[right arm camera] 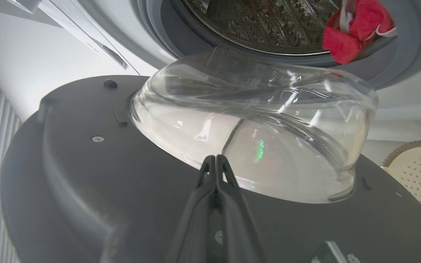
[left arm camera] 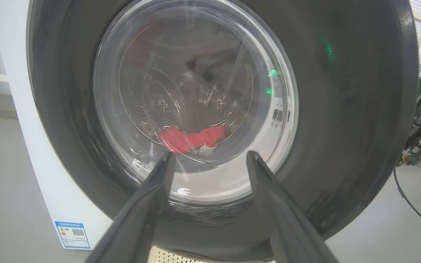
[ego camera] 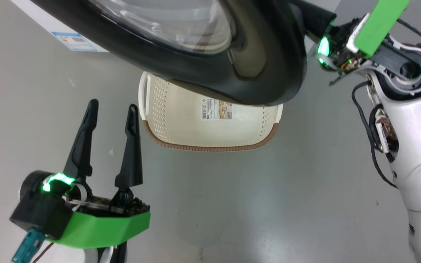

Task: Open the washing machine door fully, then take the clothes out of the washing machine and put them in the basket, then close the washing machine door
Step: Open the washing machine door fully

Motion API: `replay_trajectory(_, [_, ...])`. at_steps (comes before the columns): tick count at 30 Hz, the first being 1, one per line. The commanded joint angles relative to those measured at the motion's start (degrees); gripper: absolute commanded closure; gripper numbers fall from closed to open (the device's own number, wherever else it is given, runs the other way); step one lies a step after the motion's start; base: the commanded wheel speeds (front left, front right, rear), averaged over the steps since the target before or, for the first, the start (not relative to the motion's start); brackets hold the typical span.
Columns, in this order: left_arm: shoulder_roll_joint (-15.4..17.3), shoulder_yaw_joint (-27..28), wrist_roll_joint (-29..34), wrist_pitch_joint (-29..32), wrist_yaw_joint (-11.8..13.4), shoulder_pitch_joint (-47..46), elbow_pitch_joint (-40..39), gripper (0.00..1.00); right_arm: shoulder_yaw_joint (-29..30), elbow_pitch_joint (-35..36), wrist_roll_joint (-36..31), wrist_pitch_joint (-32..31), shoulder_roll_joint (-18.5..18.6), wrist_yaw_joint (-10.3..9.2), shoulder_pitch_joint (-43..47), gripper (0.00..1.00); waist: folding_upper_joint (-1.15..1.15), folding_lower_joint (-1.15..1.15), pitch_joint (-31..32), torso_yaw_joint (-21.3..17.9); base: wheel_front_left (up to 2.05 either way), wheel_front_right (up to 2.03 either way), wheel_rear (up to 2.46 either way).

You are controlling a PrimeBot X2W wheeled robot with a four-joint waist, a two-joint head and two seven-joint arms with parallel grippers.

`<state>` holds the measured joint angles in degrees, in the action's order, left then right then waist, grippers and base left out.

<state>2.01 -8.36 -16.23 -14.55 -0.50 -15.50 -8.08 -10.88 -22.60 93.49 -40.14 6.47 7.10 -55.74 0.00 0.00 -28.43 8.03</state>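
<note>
The washing machine door (ego camera: pixel 261 73) is seen swung partly out from the washing machine (left arm camera: pixel 42 164), its glossy black rim hanging over the far part of the basket (ego camera: pixel 210 148) in the head view. The basket is stood on the grey floor (ego camera: pixel 232 204), and a paper sticker (ego camera: pixel 216 109) is shown on its bottom. The clothes (right arm camera: pixel 353 33) are bunched in a red heap at the front lip of the steel drum (right arm camera: pixel 261 25), against the grey rubber ring; they are also seen through the door glass in the left wrist view.

The left gripper (ego camera: pixel 113 106) is held above the floor, just left of the basket, with its fingers spread wide and nothing between them; they are pointed at the door's outer face. The right gripper (right arm camera: pixel 216 159) is placed behind the door, its fingers pressed together on nothing, their tips set at the base of the glass bowl on the door's inner side. Whether the door is touched there cannot be told.
</note>
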Motion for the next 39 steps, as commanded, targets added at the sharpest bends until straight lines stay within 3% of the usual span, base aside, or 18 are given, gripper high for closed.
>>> replay_trajectory(1, [0.87, 1.70, 0.21, -0.45, -0.02, 0.54, -1.09, 0.00, -1.15, 2.09, 0.28, -0.57, -1.04, 0.39, 1.46, 1.00, 0.00, 0.00, 0.56, 0.14, 0.00, 0.00, 0.00])
replay_trajectory(22, [0.87, 1.35, -0.78, -0.45, 1.22, 3.99, 0.53, 0.00, -10.51, 12.92, 3.91, 3.90, 5.12, 0.39, 15.31, 1.00, 0.00, 0.00, 8.45, 3.55, 0.00, 0.00, 0.00])
replay_trajectory(39, [0.87, 0.47, -2.43, -0.45, 2.75, 7.41, 4.57, 0.00, -24.01, 18.49, 14.32, 15.38, 14.13, 0.39, 20.83, 1.00, 0.00, 0.00, 14.11, 8.82, 0.00, 0.00, 0.00])
